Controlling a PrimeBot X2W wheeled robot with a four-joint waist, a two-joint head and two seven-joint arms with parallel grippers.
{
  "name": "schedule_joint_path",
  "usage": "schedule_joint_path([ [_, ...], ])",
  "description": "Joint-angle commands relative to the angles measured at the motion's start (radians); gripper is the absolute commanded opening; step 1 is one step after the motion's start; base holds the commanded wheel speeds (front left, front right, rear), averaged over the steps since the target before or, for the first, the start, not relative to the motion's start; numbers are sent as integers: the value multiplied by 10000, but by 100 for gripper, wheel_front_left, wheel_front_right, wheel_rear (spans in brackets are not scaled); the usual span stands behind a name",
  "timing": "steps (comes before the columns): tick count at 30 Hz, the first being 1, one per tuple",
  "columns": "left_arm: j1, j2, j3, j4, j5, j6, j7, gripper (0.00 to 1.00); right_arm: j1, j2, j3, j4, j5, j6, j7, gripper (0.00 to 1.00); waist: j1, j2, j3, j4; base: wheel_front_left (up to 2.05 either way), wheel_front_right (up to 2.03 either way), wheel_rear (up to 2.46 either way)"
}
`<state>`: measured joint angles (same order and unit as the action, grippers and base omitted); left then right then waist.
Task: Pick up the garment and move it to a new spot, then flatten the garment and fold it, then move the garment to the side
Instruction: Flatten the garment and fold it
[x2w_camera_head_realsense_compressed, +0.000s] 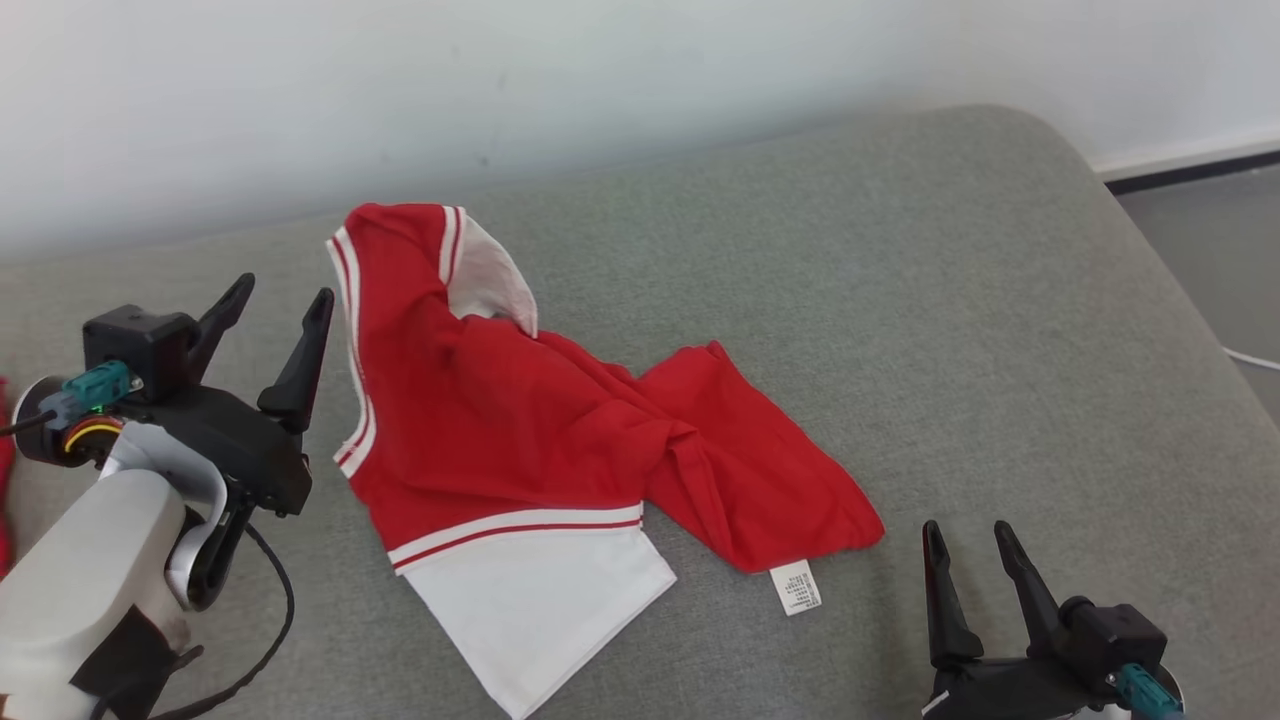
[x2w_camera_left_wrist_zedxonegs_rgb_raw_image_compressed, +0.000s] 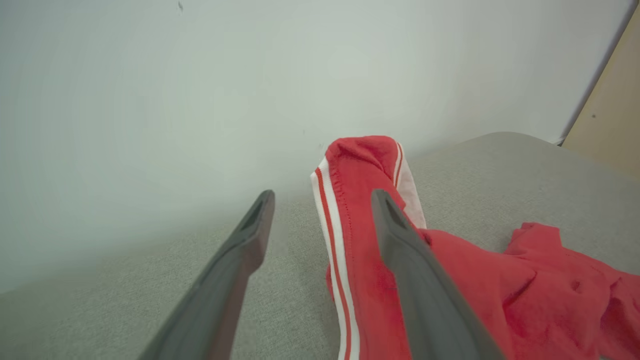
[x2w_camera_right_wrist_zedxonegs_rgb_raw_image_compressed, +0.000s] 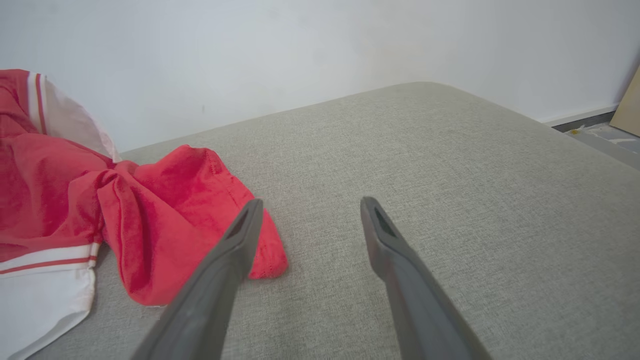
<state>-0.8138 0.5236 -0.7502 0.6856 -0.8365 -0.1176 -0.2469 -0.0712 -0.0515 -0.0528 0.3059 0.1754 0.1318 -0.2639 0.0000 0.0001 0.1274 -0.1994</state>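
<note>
The garment is a red shirt with white sleeves and red-and-white trim, lying crumpled on the grey cushion. One white sleeve lies toward the front, the other stands up at the back near the wall. A white label sticks out at its right hem. My left gripper is open just left of the garment's striped edge, holding nothing. In the left wrist view the left gripper frames that striped edge of the garment. My right gripper is open at the lower right, clear of the cloth. The right gripper points past the garment.
A white wall runs along the back of the cushion. The cushion's right edge drops to a grey floor with a white cable on it. Bare cushion spreads to the right of the garment. Something red shows at the far left edge.
</note>
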Motion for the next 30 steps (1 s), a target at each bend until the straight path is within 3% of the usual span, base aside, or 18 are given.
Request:
schedule_joint_path([
  [1,188,10,126,-83,-4,71,-111,100,134,24,-7,-4,-36,-24,-6,100,0,-1,-265,277,0,0,0],
  [5,558,21,647,-679,161,376,-190,100,272,24,-31,-115,-85,-23,-6,100,0,-1,-519,620,0,0,0],
  [9,1541,-111,1993,-2448,1028,1115,-184,100,407,22,-32,-265,-141,-24,-6,100,0,-1,-725,999,0,0,0],
  [15,3328,-383,3573,-4328,2404,1690,-188,100,539,18,-88,-416,-239,-24,-6,100,0,-1,-917,1259,0,0,0],
  [22,5017,-940,5101,-5565,3620,1744,-189,100,701,22,-123,-555,-371,-23,-6,100,0,-1,-1118,1468,0,0,0],
  [30,6760,-2166,6874,-6534,5024,1360,-189,100,803,18,-99,-759,-533,-24,-6,100,0,-1,-1257,1795,0,0,0],
])
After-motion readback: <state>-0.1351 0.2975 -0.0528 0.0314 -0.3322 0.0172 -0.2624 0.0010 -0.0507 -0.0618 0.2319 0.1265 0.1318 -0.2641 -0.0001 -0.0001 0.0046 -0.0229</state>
